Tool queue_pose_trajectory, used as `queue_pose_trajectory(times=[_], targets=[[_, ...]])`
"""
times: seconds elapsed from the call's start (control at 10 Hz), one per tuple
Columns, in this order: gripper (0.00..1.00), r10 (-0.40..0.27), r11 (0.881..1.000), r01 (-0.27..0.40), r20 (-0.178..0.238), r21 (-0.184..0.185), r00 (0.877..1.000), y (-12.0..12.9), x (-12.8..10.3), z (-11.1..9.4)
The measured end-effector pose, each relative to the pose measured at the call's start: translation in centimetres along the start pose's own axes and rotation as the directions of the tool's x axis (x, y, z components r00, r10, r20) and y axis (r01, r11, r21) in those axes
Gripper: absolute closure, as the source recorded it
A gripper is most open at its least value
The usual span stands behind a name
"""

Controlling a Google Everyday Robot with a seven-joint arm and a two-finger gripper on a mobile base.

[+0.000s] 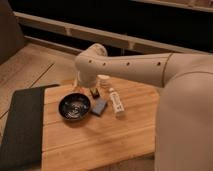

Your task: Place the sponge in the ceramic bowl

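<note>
The black glossy ceramic bowl [75, 106] sits on the wooden board with nothing in it. The blue-grey sponge [99, 106] lies flat on the board just right of the bowl, touching nothing else that I can make out. My gripper [84, 87] hangs below the pale rounded wrist, above and behind the gap between bowl and sponge, mostly hidden by the arm. It is not touching the sponge.
A white tube with a label [116, 102] lies right of the sponge. A small dark bottle [95, 92] stands just behind the sponge. The wooden board [100, 142] has a dark mat [20, 125] along its left side. My large arm fills the right side.
</note>
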Motion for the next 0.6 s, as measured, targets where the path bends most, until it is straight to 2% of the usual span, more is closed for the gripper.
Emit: queue_pose_trajectory(times=[0.1, 0.4, 0.6], targets=[[0.35, 0.002, 1.000, -0.002, 0.018, -0.005, 1.000, -0.4, -0.4, -0.3], [0.35, -0.001, 1.000, 0.002, 0.015, -0.007, 1.000, -0.1, -0.3, -0.2], [0.35, 0.050, 0.999, -0.050, 0.002, 0.011, 0.999, -1.7, 0.8, 0.3]])
